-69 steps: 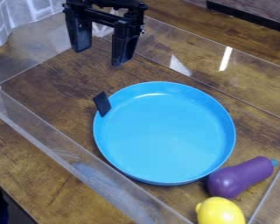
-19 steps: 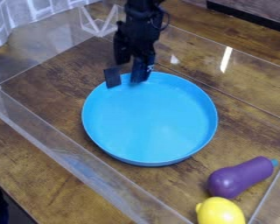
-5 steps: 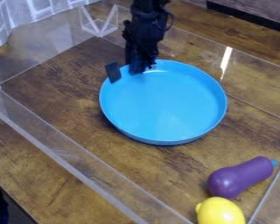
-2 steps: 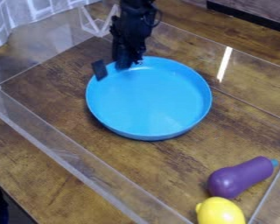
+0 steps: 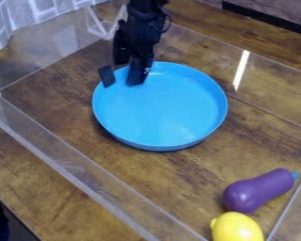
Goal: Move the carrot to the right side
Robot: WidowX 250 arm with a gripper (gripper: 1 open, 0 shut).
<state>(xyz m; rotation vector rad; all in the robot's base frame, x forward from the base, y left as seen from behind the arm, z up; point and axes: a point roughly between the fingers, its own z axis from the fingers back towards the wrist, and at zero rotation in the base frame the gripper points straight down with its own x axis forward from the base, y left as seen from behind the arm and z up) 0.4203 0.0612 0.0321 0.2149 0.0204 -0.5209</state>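
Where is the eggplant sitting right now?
The purple eggplant lies at the lower right of the camera view, on the wooden table, just above the yellow lemon and right of the blue plate.

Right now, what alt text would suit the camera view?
A black end effector sits open at the far-left rim of a blue plate on a wooden table. A purple eggplant and yellow lemon lie front right.
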